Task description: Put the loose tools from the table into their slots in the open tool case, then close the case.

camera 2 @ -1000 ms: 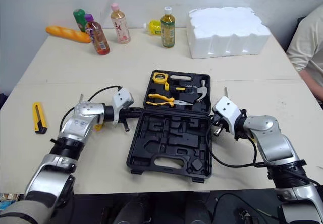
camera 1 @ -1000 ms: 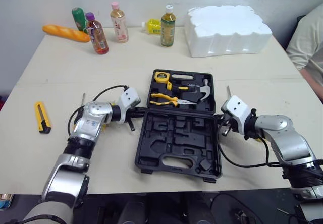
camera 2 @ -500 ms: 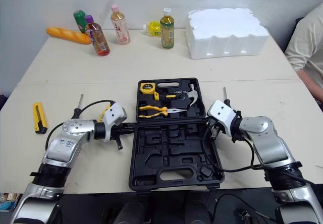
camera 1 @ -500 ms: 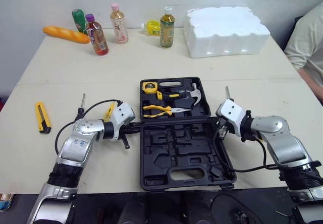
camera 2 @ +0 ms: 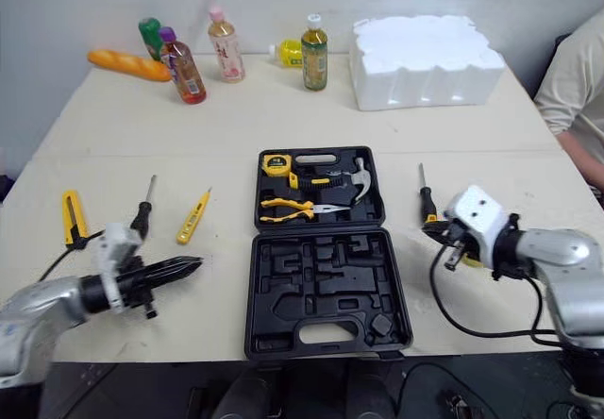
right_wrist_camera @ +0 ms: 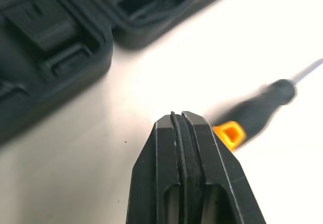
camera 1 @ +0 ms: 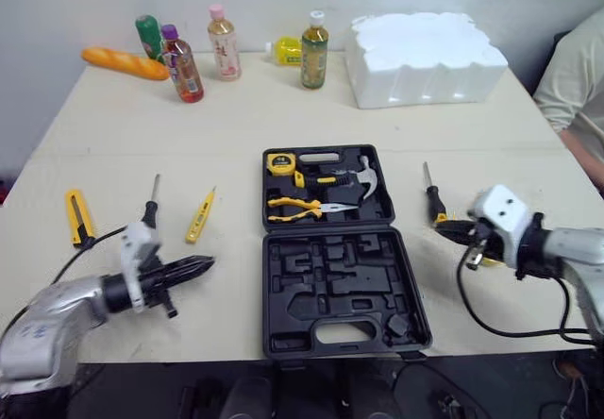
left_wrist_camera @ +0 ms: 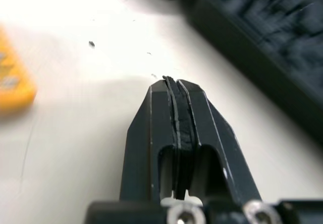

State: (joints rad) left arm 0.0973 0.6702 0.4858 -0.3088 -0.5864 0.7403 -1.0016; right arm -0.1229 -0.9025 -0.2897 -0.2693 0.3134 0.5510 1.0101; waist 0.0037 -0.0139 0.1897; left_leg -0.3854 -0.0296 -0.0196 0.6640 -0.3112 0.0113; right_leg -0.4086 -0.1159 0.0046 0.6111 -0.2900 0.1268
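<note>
Tabletop, left gripper, right gripper backed off case

There is one tool case, and inside it are one tape measure, one hammer and one pair of pliers. Loose on the table are two black-handled screwdrivers, one yellow tester screwdriver and one yellow utility knife. At the far side stand four bottles. Beside them are one small yellow container, one bread loaf and one white foam block. One person is at the edge.
</note>
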